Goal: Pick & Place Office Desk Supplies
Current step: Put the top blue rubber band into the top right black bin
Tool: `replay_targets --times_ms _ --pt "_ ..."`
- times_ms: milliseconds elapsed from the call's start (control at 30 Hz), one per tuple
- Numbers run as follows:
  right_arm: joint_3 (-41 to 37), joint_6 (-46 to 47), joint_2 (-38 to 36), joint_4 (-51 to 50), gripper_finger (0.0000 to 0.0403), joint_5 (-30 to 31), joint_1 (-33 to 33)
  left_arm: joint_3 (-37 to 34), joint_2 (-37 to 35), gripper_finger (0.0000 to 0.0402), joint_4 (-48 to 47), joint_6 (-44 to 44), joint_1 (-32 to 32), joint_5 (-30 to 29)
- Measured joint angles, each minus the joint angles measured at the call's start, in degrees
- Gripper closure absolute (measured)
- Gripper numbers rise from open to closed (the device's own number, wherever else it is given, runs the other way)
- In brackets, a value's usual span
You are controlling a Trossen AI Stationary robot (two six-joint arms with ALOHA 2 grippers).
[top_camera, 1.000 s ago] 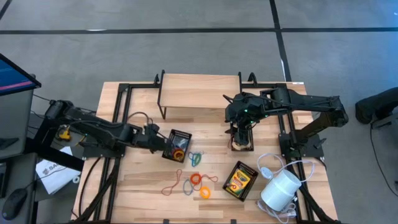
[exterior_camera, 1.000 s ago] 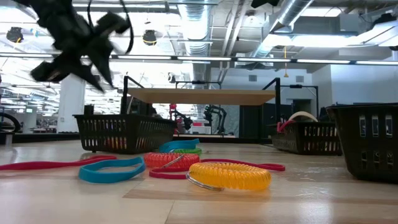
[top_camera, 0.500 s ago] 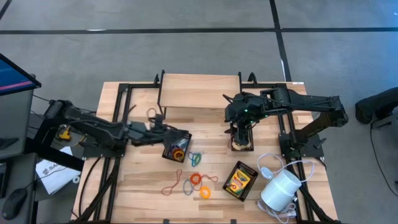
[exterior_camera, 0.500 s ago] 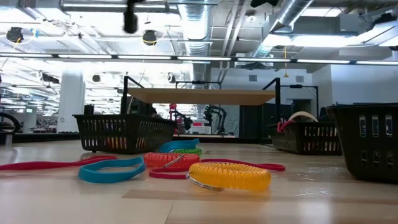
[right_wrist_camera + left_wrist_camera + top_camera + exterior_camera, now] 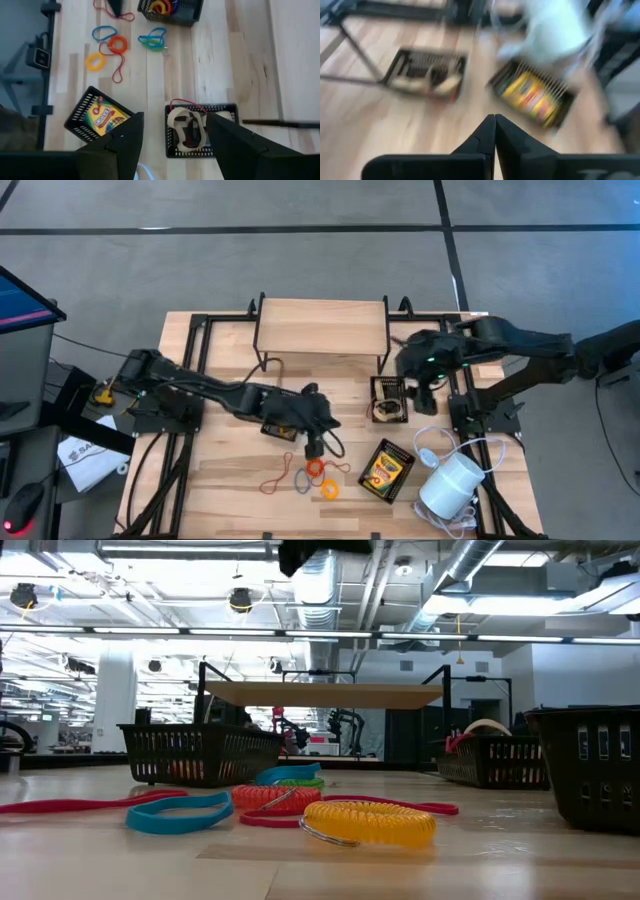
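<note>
Several coloured elastic loops lie flat on the wood: orange (image 5: 315, 470), yellow (image 5: 330, 491) and red (image 5: 279, 478), with blue and green ones (image 5: 152, 40) beside them. A yellow-and-green crayon box (image 5: 385, 470) lies in a black mesh tray. My left gripper (image 5: 315, 446) hangs shut high above the loops with nothing between its fingers (image 5: 495, 127). My right gripper (image 5: 175, 145) stands open, high over the right side of a small tray (image 5: 388, 398) that holds loops.
Another mesh tray (image 5: 272, 426) with red and yellow loops sits partly under my left arm. A white cylinder (image 5: 450, 485) with a white cord lies at the near right. A wooden shelf (image 5: 320, 328) stands at the far edge. Black frame rails run along both sides.
My left gripper has swung from the left tray toward the table's right and near edge, rolling as it went, and now hangs over the loose loops. My right gripper has drawn away from above the small tray toward the table's right edge. No loop or tray has shifted.
</note>
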Motion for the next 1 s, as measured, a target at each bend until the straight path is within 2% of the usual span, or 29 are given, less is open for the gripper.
replay_targets --times_ms 100,233,433,667,800,1000 --pt "0.02 2.14 -3.47 -0.37 0.0191 0.0 -0.04 3.55 2.34 0.0391 -12.21 2.75 2.58 1.94" --pt "0.02 4.3 -7.53 -0.48 0.0191 0.04 -0.04 3.86 3.55 0.0362 -19.31 3.1 6.81 8.22" --pt "0.02 4.51 -11.32 -0.63 0.0191 0.18 -0.07 3.91 3.86 0.028 -18.09 7.53 10.0 12.67" --pt "0.02 4.5 -11.82 -0.63 0.0191 0.2 -0.12 3.97 5.85 0.0181 -18.16 7.79 10.81 17.23" --pt "0.0 4.06 -11.44 -0.68 0.0191 0.2 -0.12 3.97 9.45 0.0166 -17.81 7.38 9.92 20.52" --pt "-0.02 3.15 -11.44 -0.68 0.0191 0.22 -0.14 3.91 14.24 0.018 -17.9 7.32 8.81 21.68"
